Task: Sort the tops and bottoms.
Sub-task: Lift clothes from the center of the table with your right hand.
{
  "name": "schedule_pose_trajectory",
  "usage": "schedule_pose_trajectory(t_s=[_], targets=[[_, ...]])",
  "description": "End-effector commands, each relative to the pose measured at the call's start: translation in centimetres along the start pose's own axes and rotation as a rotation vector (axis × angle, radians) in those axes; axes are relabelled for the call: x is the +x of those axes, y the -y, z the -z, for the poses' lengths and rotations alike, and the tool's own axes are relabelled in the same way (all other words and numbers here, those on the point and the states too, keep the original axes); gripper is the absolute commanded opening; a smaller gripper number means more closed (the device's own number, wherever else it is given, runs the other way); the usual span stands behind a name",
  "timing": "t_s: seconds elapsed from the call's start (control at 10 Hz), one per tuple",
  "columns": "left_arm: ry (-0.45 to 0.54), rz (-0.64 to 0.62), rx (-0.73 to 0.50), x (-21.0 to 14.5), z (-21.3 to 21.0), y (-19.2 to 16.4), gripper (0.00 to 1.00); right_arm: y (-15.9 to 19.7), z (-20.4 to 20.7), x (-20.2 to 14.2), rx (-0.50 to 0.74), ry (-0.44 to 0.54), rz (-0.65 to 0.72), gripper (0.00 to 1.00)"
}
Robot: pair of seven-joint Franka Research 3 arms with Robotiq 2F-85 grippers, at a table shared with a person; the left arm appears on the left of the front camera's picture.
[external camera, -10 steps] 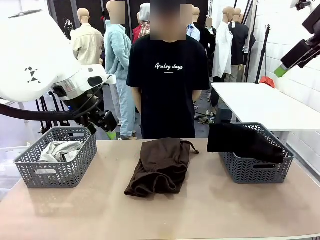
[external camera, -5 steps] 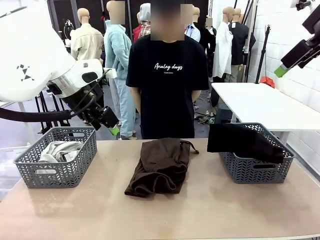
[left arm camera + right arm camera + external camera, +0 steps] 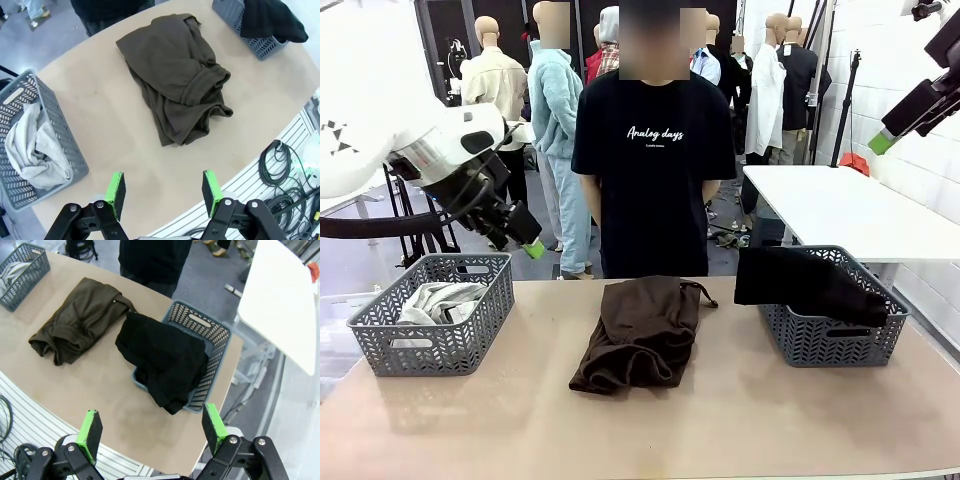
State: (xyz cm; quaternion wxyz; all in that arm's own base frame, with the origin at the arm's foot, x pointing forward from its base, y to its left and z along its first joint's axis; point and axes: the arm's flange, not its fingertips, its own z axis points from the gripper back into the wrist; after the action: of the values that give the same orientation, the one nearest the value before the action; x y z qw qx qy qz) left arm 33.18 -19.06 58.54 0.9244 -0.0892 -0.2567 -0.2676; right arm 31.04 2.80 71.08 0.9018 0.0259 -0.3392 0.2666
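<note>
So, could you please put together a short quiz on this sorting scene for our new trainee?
1. True or false: the dark brown garment lies on the table between the two baskets.
2. Which garment hangs over the rim of the right basket? A) the pale garment B) the black garment C) the dark brown garment
3. Fill in: the left gripper hangs above the table with its fingers ____ and nothing between them.

Key:
1. True.
2. B: the black garment drapes over the rim, while the pale garment sits inside the left basket.
3. Open, as are those of the right gripper.
</note>
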Motion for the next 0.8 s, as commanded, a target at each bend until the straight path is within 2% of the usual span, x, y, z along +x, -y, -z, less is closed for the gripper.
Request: schedule_pose_trajectory(t_s=[0.0,0.3,0.7], targets=[[-0.039,0.039,0.027,-1.7,-0.6,-0.9,0.80,0.1,0.0,0.1,-0.005,-0.010,-0.010,1.00],[-0.066,0.065,0.050,-2.6,-0.9,-1.1,0.80,0.1,0.0,0.1,-0.005,-0.010,-0.010,1.00],[-0.043,0.041,0.055,-3.7,-2.2,-1.9,0.80,0.1,0.0,0.1,-0.005,-0.010,-0.010,1.00]])
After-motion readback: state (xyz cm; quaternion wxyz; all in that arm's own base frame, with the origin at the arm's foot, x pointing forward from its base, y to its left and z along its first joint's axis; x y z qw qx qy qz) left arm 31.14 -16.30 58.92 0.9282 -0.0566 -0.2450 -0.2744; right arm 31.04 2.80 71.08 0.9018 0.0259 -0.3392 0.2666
